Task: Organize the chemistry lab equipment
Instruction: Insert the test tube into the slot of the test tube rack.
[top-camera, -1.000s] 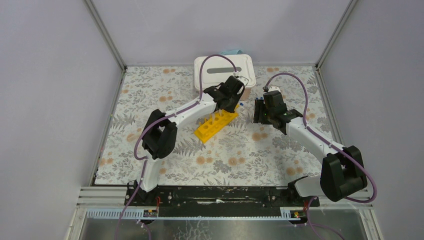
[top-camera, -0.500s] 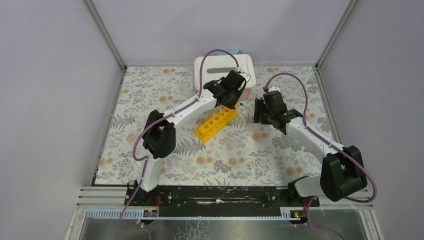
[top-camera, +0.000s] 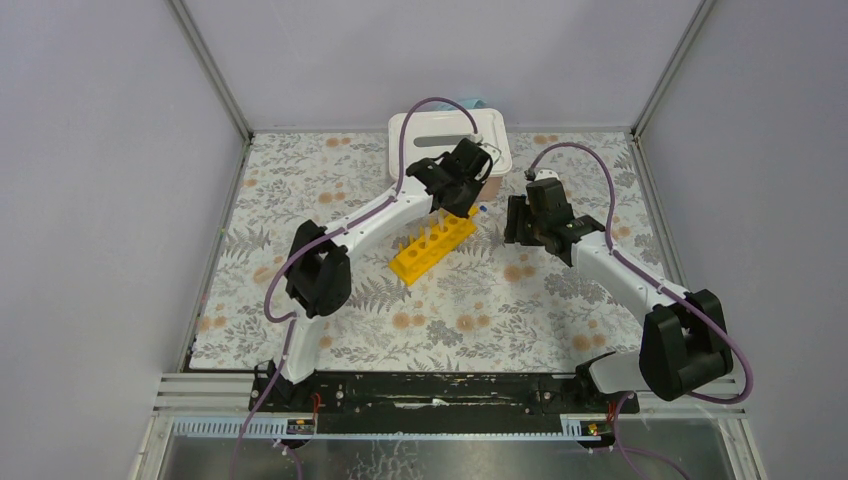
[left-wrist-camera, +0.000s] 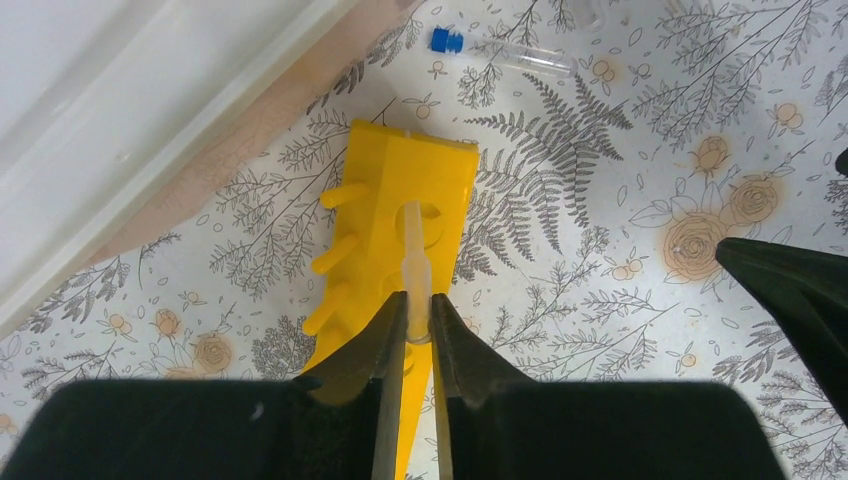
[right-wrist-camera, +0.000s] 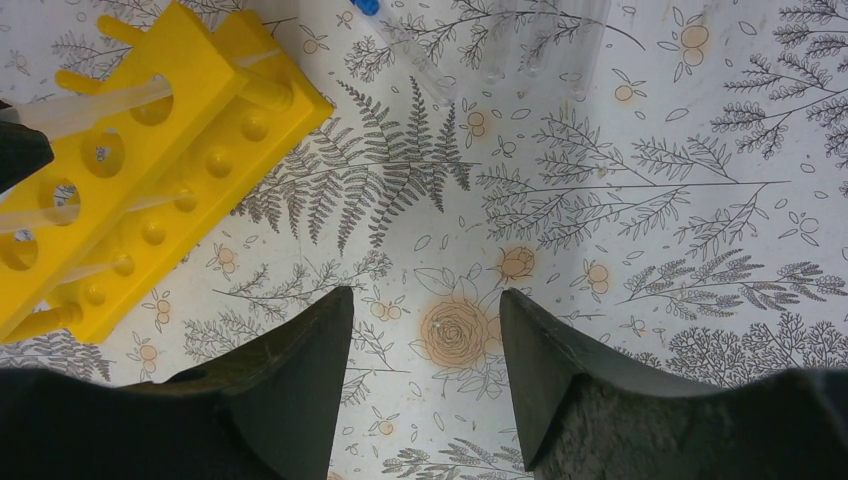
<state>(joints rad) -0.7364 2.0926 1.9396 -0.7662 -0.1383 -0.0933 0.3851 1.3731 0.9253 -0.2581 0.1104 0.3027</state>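
The long yellow test-tube rack (top-camera: 431, 246) lies on the floral mat; it also shows in the left wrist view (left-wrist-camera: 410, 215) and the right wrist view (right-wrist-camera: 150, 150). My left gripper (left-wrist-camera: 418, 310) is shut on a clear tube (left-wrist-camera: 415, 268) whose tip points into a hole at the rack's far end. A blue-capped clear tube (left-wrist-camera: 500, 55) lies on the mat beyond the rack. My right gripper (right-wrist-camera: 425, 310) is open and empty over the mat, right of the rack. Clear tubes (right-wrist-camera: 120, 100) sit in the rack's holes. The wire ring and the red-spouted bottle are out of view.
A white lidded box (top-camera: 450, 135) stands at the back, just behind my left gripper (top-camera: 470, 185). Several clear tubes (right-wrist-camera: 520, 45) lie on the mat beyond my right gripper (top-camera: 525, 225). Grey walls enclose the mat on three sides.
My left gripper has moved slightly back and up over the rack's far end with the tube. My right gripper has barely moved.
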